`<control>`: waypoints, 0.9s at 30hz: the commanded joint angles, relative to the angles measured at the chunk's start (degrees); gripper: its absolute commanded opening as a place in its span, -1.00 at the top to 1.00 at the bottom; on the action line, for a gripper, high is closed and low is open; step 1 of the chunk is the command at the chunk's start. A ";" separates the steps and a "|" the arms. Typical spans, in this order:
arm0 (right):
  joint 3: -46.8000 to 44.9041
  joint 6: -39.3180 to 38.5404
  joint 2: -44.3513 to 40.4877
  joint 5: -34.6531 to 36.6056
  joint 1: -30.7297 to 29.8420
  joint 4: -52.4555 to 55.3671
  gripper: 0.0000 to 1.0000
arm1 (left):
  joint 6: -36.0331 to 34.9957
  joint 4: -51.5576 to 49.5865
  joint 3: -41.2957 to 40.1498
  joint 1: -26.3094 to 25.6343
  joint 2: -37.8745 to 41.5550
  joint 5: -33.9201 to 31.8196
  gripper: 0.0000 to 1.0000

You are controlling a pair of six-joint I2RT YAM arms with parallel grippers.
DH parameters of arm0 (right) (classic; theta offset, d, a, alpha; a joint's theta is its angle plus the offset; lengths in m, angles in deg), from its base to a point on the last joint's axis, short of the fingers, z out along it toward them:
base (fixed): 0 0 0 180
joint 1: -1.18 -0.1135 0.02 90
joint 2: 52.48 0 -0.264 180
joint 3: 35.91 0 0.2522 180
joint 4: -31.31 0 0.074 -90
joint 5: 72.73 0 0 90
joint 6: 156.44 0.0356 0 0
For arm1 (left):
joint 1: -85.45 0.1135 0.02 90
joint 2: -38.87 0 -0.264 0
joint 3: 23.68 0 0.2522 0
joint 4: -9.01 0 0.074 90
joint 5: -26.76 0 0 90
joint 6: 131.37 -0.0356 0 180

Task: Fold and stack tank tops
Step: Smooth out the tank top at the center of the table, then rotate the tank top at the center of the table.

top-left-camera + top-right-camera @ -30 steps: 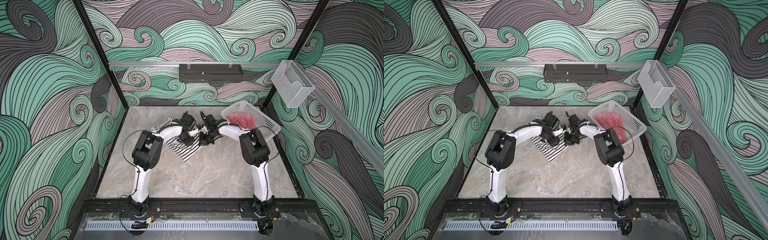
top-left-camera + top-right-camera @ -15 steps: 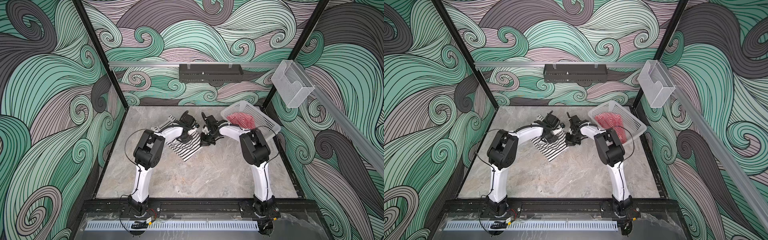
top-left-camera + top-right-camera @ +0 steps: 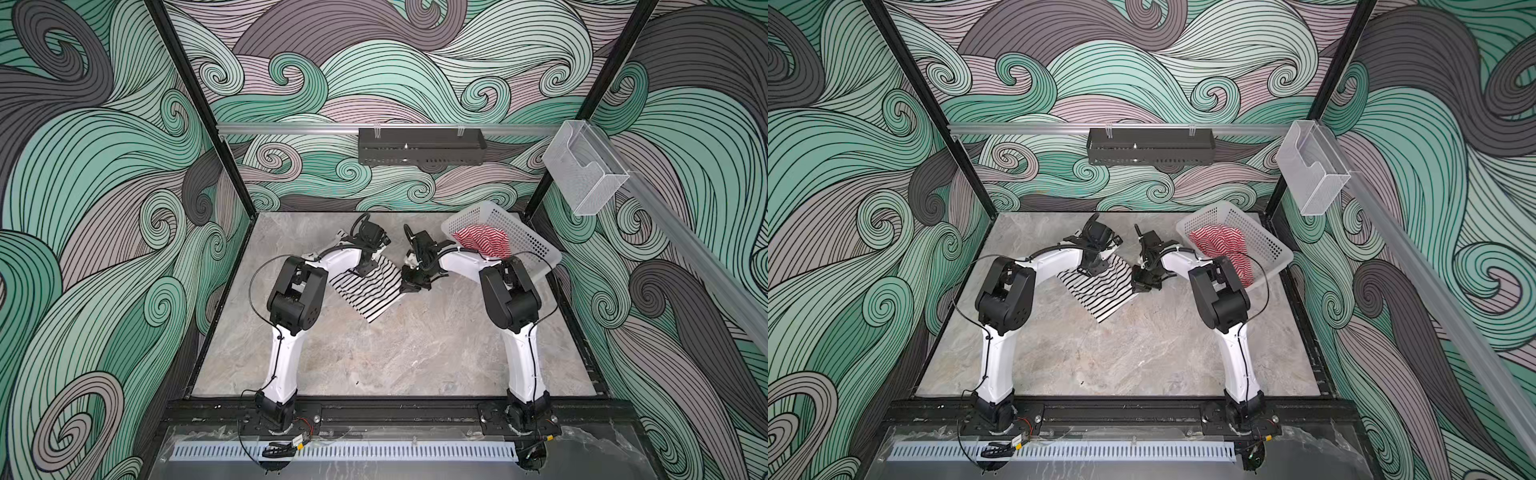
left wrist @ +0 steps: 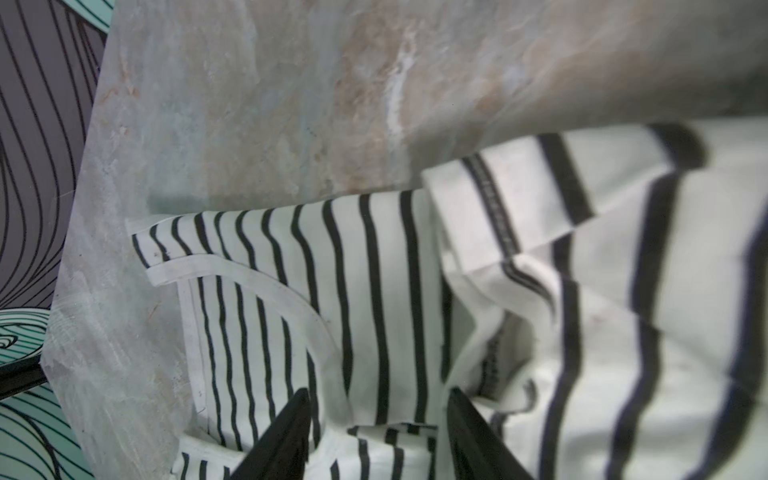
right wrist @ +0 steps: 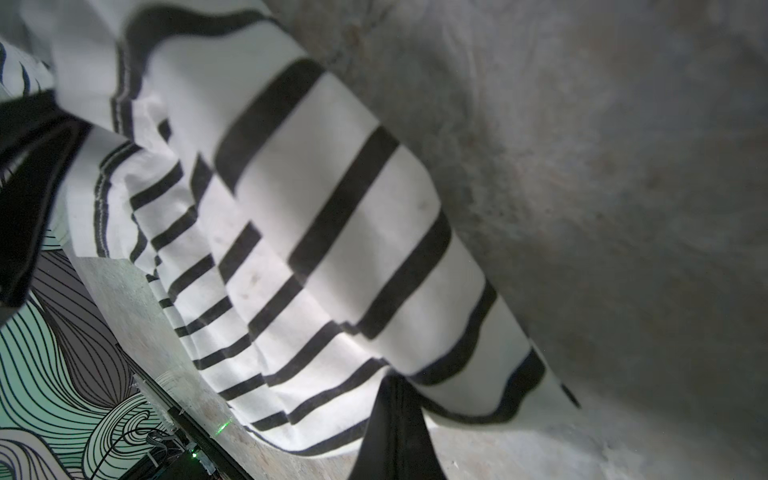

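1. The soft black-and-white striped knit tank top (image 3: 368, 293) lies part-folded on the grey marbled counter (image 3: 395, 357), towards the back, between the two arms.
2. The red-and-white striped tank top (image 3: 482, 245) sits crumpled in the white perforated plastic basket (image 3: 524, 232) at the back right corner, with neither arm on it.
3. The right gripper (image 5: 395, 399) has its jaws clenched on a hem edge of the black-and-white top, and the cloth drapes away from that pinch.
4. The left gripper (image 4: 379, 392) stands over the strap end with its jaws apart, grasping nothing that I can make out. The cloth lies in folded layers beneath them.
5. This fabric looks light, limp and stretchy, so I reckon a lifted edge will sag and drag the layers under it.
6. The stitched hem or the bound armhole (image 4: 266, 286) seems the firmest place to take hold. A pinch mid-panel would likely bunch it.
7. Folding of one top appears under way, and stacking is not yet begun.
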 commanded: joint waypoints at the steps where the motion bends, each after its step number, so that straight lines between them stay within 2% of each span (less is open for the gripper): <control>1: -0.40 -0.85 -0.56 0.00 0.02 1.15 1.00 | -0.96 0.11 2.40 1.30 -1.97 -3.03 -0.12; 3: -0.08 -1.25 -1.18 -1.89 -0.06 0.37 0.91 | -0.97 -0.66 3.07 1.47 -2.76 -4.18 -0.13; 5: 0.06 -1.24 -2.47 -3.96 0.00 -0.73 0.74 | -0.34 -1.03 2.87 1.51 -2.16 -4.64 -0.12; 8: 0.06 -0.74 -5.15 -5.72 -0.04 -1.94 0.38 | 1.36 0.60 -0.02 1.67 2.30 -3.64 -0.13; 11: -0.17 -0.13 -7.61 -5.89 0.34 -1.98 0.20 | 2.45 2.00 -3.47 1.32 8.13 -2.58 -0.15; 17: -4.98 1.00 -10.82 -2.63 3.31 -1.22 0.07 | 0.72 -1.49 -9.55 -1.45 17.33 4.19 -0.18; 21: -8.38 0.52 -11.64 -2.00 5.58 -1.62 0.01 | -1.94 0.02 -15.62 -5.27 21.54 3.62 -0.19; 27: -9.58 0.50 -10.47 -1.88 6.60 -2.74 0.01 | -1.19 0.61 -17.93 -5.48 20.53 2.52 -0.20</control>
